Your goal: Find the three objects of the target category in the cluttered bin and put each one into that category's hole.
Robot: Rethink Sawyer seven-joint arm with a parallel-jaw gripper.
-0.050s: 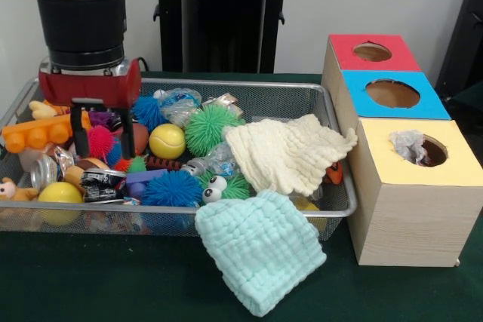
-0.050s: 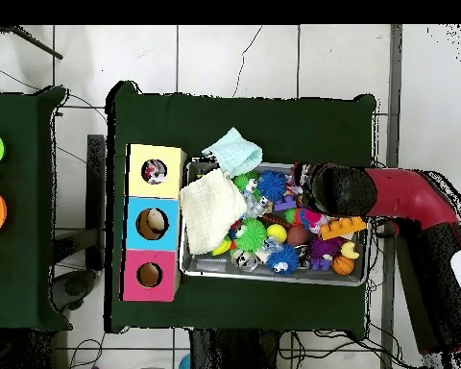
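Hand (image 1: 96, 135) fingers parted, empty, low over toys at nine o'clock in wire mesh bin (image 1: 332, 111), cream knitted cloth (image 1: 287, 152) draped at three o'clock.

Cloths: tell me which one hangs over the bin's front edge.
The pale mint-green cloth hangs over the front rim onto the table; the cream cloth lies inside the bin.

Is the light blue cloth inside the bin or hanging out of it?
Hanging out. The light blue cloth drapes over the front rim of the wire bin, and most of it lies on the green table.
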